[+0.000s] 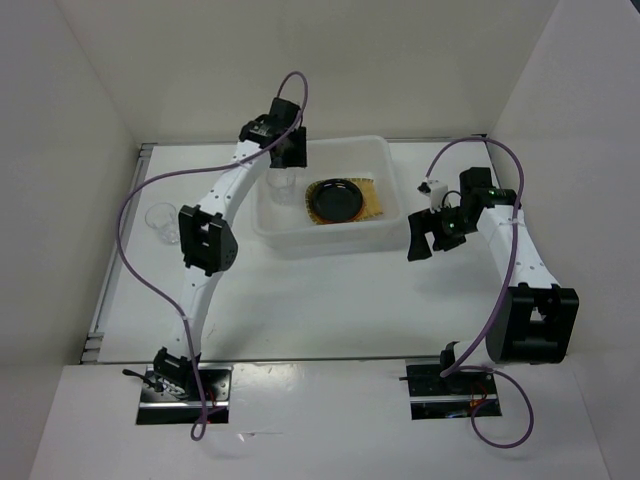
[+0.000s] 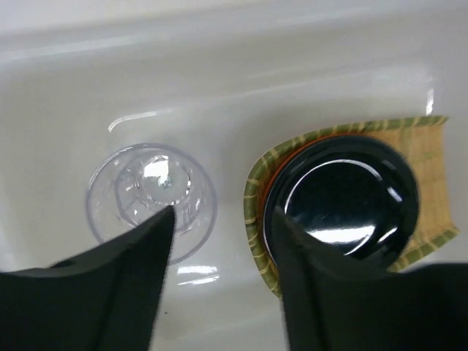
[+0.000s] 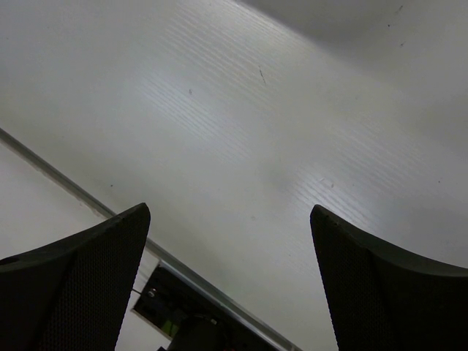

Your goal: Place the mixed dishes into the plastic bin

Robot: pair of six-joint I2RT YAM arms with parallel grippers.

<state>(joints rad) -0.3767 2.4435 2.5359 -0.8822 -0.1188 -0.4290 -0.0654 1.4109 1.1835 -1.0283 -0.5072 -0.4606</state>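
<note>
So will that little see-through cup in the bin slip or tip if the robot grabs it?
Probably slippery: the clear cup looks smooth and shiny. It seems small and thin-walled, so likely light and easy to knock over on the slick floor of the plastic bin. If it is glass, a hard squeeze might crack it.

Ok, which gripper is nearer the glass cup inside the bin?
Left. The left gripper sits open directly above the cup, at the left end of the bin. The right gripper is outside the bin, beyond its right wall.
</note>
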